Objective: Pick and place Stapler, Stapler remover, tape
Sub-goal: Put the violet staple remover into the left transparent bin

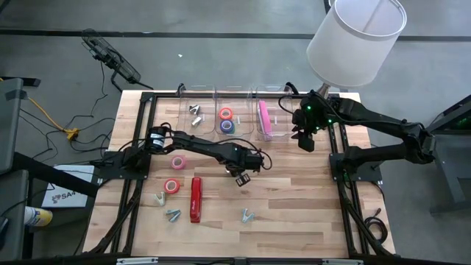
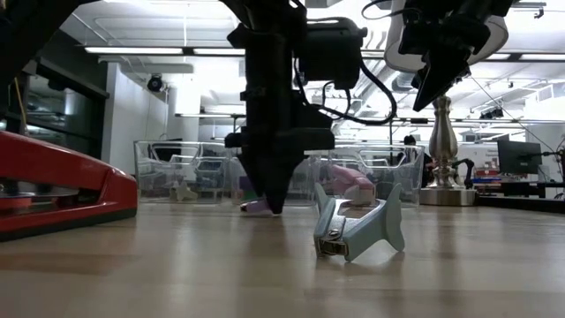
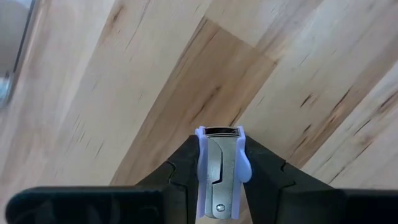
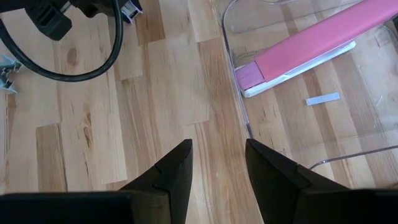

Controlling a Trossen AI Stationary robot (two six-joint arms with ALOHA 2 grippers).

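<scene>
1. Left gripper [image 1: 243,175] is over the middle of the table [image 1: 294,213], fingers pinching a lilac staple remover [image 3: 220,174]; in the low view its tip is down at the wood.
2. Right gripper [image 1: 305,140] hangs above the table just off the right bin's front right corner, fingers spread, holding nothing.
3. Three clear bins sit in a row along the far edge of the table: left bin [image 1: 197,126] holds a silvery staple remover [image 1: 196,115]; middle bin [image 1: 234,131] holds a red tape roll [image 1: 226,113] and a blue tape roll [image 1: 227,126], touching; right bin [image 1: 278,125] holds a pink stapler [image 1: 263,118].
4. Red stapler [image 1: 196,199] lies on the table toward the near left corner.
5. Pink tape roll [image 1: 177,162] and red-orange tape roll [image 1: 172,185] are just left of the red stapler, apart from each other.
6. Loose staple removers: one [image 1: 160,198] left of the red stapler, one [image 1: 174,215] nearer the front edge, one [image 1: 246,215] right of the stapler.
7. White lamp [image 1: 356,40] stands at the far right corner.
</scene>
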